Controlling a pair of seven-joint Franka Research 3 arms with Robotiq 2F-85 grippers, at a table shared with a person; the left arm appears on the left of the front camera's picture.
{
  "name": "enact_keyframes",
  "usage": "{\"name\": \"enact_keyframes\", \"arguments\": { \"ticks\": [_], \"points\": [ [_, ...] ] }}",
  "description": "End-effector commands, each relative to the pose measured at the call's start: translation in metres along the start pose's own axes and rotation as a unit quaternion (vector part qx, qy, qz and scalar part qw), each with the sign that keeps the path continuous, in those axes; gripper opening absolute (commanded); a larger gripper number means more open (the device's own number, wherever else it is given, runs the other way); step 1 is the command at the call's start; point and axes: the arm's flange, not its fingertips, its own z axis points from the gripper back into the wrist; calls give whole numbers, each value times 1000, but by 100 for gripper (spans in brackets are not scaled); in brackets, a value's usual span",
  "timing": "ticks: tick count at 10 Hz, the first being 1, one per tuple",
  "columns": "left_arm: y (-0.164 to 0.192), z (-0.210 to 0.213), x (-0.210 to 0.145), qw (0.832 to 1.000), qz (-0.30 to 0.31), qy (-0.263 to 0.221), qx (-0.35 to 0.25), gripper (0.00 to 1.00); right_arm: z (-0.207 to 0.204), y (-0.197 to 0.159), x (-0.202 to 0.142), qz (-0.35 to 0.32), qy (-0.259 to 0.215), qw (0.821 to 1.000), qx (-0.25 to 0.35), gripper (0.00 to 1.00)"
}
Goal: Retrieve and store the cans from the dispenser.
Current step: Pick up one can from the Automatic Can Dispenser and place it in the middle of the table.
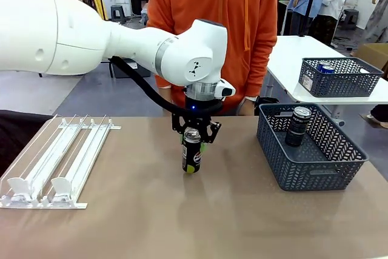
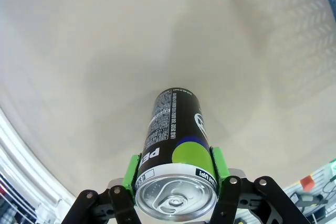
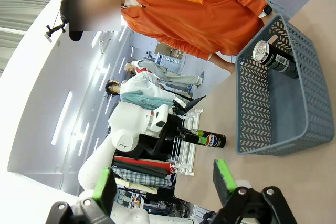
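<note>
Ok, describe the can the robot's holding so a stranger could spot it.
Find the brown table, then its middle, below the white arm. The can stands upright there in the left gripper: black with a green patch, outside the grey basket, unlike the other black can.
</note>
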Motion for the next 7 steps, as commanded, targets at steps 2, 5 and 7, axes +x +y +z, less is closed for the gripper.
{"name": "enact_keyframes", "arguments": {
  "ticks": [2, 5, 7],
  "points": [
    [-1, -1, 2, 1000, -10, -10, 5, 0, -2, 2, 3, 9, -9, 1000, 11, 100],
    [-1, -4, 4, 1000, -24, -2, 5, 99, -2, 2, 3, 9, -9, 1000, 11, 100],
    [-1, -5, 3, 1000, -25, -3, 8, 100, -2, 2, 3, 9, -9, 1000, 11, 100]
  ]
}}
